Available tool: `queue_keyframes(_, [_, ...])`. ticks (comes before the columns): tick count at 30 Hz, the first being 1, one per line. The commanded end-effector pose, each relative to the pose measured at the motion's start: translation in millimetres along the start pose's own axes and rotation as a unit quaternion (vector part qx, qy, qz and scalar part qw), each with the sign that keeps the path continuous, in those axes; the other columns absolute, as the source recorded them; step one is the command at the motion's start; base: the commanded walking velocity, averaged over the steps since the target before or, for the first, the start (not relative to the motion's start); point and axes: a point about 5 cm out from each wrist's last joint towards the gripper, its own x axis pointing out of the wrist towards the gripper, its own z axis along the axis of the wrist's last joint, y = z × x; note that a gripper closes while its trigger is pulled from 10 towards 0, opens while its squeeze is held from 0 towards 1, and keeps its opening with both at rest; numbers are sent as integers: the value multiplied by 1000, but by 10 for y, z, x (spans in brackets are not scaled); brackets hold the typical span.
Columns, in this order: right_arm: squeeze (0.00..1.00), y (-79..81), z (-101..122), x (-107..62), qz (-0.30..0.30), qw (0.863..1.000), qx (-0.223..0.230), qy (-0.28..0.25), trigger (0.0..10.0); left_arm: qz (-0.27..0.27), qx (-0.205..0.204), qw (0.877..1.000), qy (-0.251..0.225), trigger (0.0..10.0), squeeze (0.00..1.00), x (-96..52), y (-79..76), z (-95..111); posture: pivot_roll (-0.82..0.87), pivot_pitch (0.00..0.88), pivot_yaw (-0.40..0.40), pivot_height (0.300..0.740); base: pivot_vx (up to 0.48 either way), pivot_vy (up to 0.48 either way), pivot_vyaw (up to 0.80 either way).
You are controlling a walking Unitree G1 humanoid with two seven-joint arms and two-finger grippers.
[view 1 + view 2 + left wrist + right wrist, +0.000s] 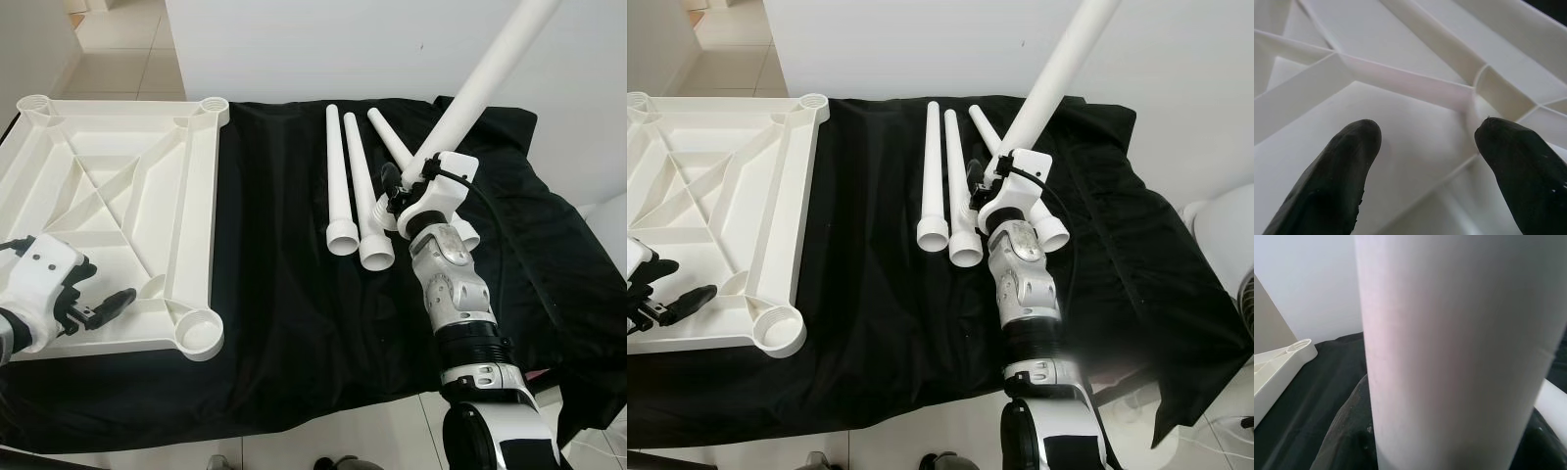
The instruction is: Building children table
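Note:
The white tabletop [108, 186] lies upside down on the black cloth at the left, its ribs up and round leg sockets [200, 334] at the corners. My left gripper [98, 311] hovers open over its near edge; the wrist view shows its two fingertips [1337, 171] apart above the ribs. My right gripper [407, 191] is shut on a white table leg [490, 69], held tilted up toward the far right. Three more white legs [338, 176] lie side by side on the cloth beside it.
A black cloth [284, 294] covers the table under everything. A white wall [372, 44] stands behind it. Tiled floor shows at the near edge [323, 431] and beyond the tabletop at the far left.

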Motion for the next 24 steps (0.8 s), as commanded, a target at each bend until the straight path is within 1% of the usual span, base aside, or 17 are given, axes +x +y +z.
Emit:
queue_keyframes(1, [0,-16,-22,-4,-2,1000,-6,7,10000,-122,-3,992,19,10000,0,-17,-159,-43,20,119,-47,740,0,0,0])
queue_keyframes(6, [0,-13,-23,-2,-1,1000,-8,7,10000,-136,-8,990,25,10000,0,-17,-204,-70,17,119,-46,740,0,0,0])
queue_keyframes(7, [0,-13,-21,-1,-1,1000,-10,7,10000,-147,-17,989,31,10000,0,-25,-235,-93,17,118,-47,740,0,0,0])
queue_keyframes(8, [0,-13,-21,-1,-1,1000,-10,7,10000,-147,-17,989,31,10000,0,-25,-235,-93,17,118,-47,740,0,0,0])
queue_keyframes(9, [0,-16,-19,2,-1,1000,-10,7,10000,-160,-19,986,38,10000,0,-39,-275,-122,14,118,-46,740,0,0,0])
queue_keyframes(15, [0,-20,-20,6,0,1000,-11,9,10000,-165,-23,985,42,10000,0,-35,-297,-148,19,119,-51,740,0,0,0])
queue_keyframes(20, [0,-14,-20,8,1,1000,-12,9,10000,-165,-25,984,58,10000,0,11,-338,-206,14,122,-54,740,0,0,0])
queue_keyframes(21, [0,-19,-23,8,1,1000,-13,11,10000,-155,-22,986,63,10000,0,69,-332,-218,15,123,-55,740,0,0,0])
queue_keyframes(24, [0,-18,-27,9,1,1000,-14,12,10000,-141,-5,988,62,10000,0,165,-331,-209,14,123,-57,740,0,0,0])
